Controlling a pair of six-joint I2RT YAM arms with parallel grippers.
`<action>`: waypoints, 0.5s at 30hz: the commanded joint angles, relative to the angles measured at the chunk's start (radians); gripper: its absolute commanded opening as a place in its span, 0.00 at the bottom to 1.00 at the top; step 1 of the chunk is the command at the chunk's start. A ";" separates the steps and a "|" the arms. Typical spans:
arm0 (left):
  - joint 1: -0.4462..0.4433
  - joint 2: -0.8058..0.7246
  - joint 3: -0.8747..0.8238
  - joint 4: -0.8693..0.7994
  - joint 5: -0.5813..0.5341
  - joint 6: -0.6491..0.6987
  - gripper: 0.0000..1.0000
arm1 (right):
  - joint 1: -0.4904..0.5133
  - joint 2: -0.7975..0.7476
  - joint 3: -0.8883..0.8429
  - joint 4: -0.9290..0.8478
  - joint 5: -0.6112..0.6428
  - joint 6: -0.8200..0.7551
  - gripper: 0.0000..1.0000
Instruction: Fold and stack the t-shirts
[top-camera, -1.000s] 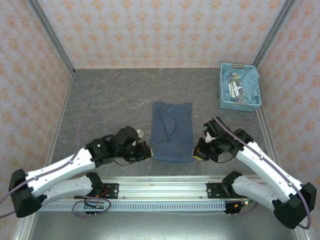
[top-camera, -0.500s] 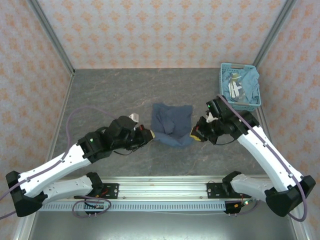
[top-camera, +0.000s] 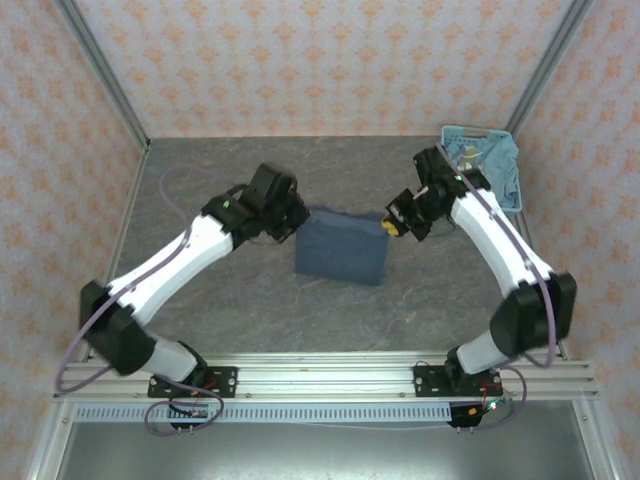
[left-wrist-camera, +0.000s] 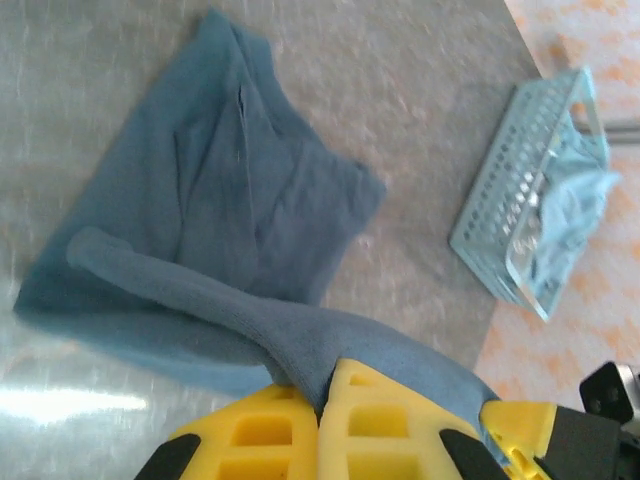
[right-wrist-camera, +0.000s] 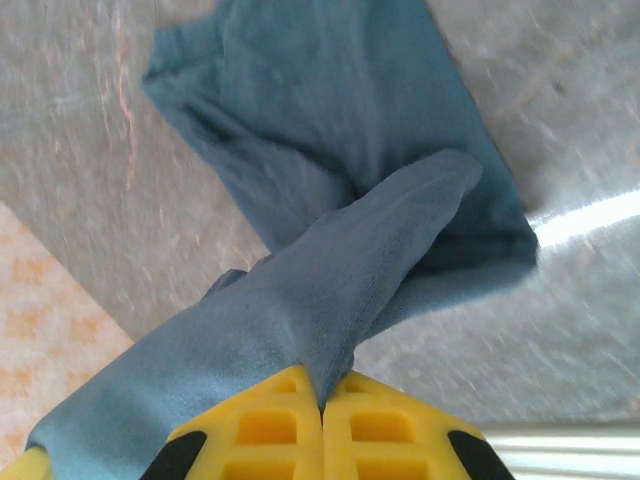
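The slate-blue t-shirt (top-camera: 341, 250) lies folded over on the grey table, its near hem carried back over the far part. My left gripper (top-camera: 296, 222) is shut on the hem's left corner at the shirt's far left edge. My right gripper (top-camera: 388, 224) is shut on the hem's right corner at the far right edge. In the left wrist view the yellow fingers (left-wrist-camera: 270, 430) pinch a ridge of the t-shirt (left-wrist-camera: 220, 220). In the right wrist view the fingers (right-wrist-camera: 270, 425) pinch a cloth fold of the t-shirt (right-wrist-camera: 330, 130). A lighter teal t-shirt (top-camera: 497, 172) sits in the basket.
The light-blue lattice basket (top-camera: 450, 135) stands at the back right corner, also seen in the left wrist view as the basket (left-wrist-camera: 510, 200) with pale cloth inside. Patterned walls enclose the table on three sides. A metal rail runs along the near edge.
Both grippers have carried the shirt's near hem away from me, from the front edge to the far edge, folding the shirt in half. Both arms are now stretched out farther.
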 joint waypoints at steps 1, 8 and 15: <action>0.089 0.198 0.132 -0.055 0.066 0.072 0.01 | -0.040 0.185 0.100 0.071 0.010 0.029 0.06; 0.175 0.584 0.463 -0.146 0.124 0.164 0.53 | -0.071 0.523 0.431 0.002 0.186 -0.084 0.59; 0.130 0.239 0.113 -0.039 0.088 0.046 0.61 | -0.058 0.250 0.187 0.117 0.262 -0.151 0.72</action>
